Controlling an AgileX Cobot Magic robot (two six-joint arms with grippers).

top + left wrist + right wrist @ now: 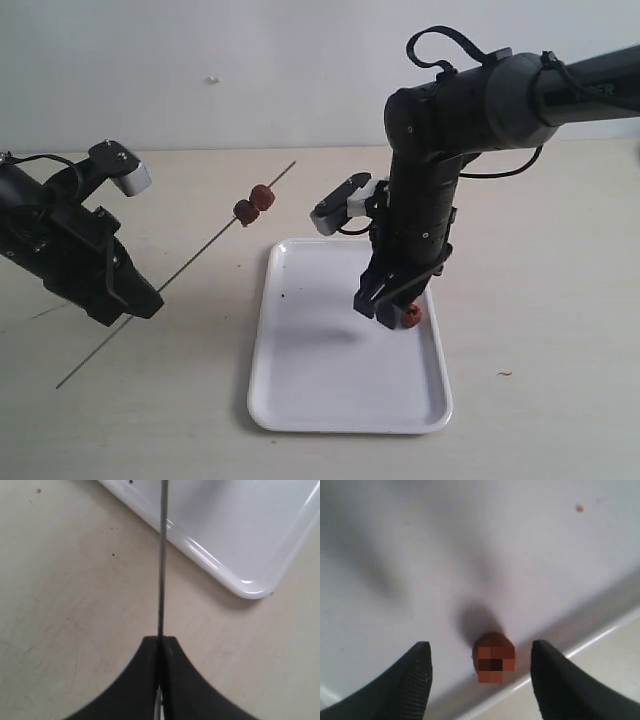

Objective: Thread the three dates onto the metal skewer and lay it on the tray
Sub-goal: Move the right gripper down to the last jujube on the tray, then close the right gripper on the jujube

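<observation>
My left gripper (140, 300) is shut on the metal skewer (200, 255), holding it slanted above the table to the left of the tray (300, 390). Two dates (254, 204) sit side by side on the skewer's upper part. The third date (411, 315) lies on the tray by its right rim. My right gripper (385, 308) hangs open over it. In the right wrist view the date (493, 656) sits between the two spread fingers (415, 680) without touching either. The left wrist view has the skewer (161, 560) running out from the shut jaws across the tray's edge (250, 587).
A tiny brown crumb (505, 374) lies on the beige table to the right of the tray. A dark speck (285, 295) marks the tray's left part. The right arm's wrist camera (342, 203) juts out above the tray's far edge.
</observation>
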